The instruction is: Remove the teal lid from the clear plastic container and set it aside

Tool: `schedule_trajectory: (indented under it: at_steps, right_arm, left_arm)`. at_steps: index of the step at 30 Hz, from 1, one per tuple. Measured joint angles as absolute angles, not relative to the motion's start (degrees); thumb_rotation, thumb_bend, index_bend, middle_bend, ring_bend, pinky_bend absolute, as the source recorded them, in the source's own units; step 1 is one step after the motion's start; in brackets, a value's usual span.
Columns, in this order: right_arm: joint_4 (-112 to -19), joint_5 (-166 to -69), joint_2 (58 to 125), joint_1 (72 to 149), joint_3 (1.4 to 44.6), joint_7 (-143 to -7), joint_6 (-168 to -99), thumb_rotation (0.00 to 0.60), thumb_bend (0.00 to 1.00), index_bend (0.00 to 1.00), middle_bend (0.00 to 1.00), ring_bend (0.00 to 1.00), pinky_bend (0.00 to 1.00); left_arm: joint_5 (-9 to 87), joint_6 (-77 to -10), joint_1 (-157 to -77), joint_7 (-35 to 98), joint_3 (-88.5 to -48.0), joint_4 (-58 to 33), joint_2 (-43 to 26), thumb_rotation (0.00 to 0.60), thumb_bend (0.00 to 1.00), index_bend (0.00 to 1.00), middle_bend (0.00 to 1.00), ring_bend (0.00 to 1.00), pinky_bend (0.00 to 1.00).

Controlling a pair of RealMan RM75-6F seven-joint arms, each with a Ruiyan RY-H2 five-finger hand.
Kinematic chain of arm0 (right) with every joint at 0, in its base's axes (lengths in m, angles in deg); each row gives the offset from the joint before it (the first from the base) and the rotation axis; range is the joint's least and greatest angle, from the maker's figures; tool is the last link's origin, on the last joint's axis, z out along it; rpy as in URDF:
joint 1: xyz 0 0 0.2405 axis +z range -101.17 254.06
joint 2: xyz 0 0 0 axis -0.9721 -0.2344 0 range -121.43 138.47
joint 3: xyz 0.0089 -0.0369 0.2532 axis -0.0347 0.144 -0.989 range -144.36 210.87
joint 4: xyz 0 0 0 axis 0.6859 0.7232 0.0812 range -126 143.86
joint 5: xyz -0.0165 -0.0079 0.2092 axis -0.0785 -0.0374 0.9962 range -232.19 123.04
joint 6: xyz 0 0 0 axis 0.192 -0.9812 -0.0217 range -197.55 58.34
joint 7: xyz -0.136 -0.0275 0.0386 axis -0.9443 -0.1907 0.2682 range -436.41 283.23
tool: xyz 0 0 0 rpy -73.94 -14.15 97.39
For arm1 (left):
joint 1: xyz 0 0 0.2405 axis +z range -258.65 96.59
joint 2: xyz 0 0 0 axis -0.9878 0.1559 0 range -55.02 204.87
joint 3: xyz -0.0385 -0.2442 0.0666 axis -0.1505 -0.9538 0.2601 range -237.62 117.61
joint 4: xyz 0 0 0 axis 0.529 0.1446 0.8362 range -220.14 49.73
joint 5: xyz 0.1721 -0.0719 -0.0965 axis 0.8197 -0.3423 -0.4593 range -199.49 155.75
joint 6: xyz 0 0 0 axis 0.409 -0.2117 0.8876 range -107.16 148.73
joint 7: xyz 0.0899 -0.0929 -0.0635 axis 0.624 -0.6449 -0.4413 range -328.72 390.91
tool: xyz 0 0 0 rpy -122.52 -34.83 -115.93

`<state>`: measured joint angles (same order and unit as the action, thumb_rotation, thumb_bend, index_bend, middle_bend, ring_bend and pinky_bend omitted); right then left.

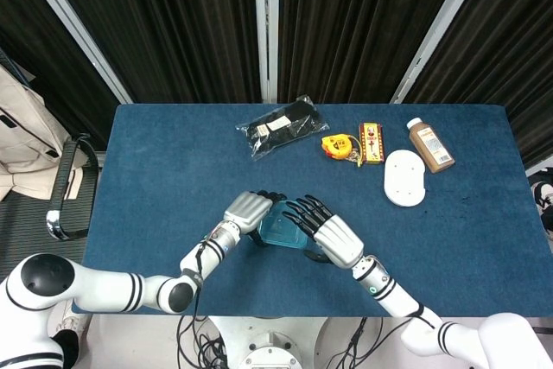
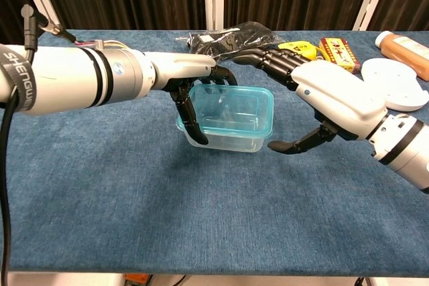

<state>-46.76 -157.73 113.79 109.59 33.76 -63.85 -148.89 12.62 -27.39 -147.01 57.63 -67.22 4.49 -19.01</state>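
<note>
Left hand (image 2: 191,85): holds the clear rectangular plastic container (image 2: 224,137) by its left end.
Right hand (image 2: 322,95): fingers spread wide, at the teal plastic lid's (image 2: 231,112) right edge.

The clear plastic container (image 2: 224,137) stands upright on the blue table (image 2: 134,219), near its middle. Its teal lid (image 2: 231,110), translucent and rectangular with rounded corners, sits flat on top of the container, still closed.
</note>
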Motion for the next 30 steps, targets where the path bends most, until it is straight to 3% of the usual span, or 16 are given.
schedule_trajectory:
  at_steps: [7, 30]
  right_arm:
    - [-46.03, -158.37, 112.88, 111.81, 34.32, -62.23, -147.66, 0.6, 0.03, 0.0, 0.0, 0.0, 0.0]
    - [-47.11, -159.02, 109.88, 116.22, 35.12, -61.39, -145.47, 0.6, 0.05, 0.0, 0.0, 0.0, 0.0]
  left_arm:
    - [12.59, -27.33, -147.13, 58.33, -67.34, 4.85, -18.74, 0.6, 0.0, 0.25, 0.3, 0.26, 0.32]
    - [10.51, -27.16, -148.57, 61.7, -66.82, 5.8, -18.14, 0.6, 0.0, 0.23, 0.29, 0.26, 0.31]
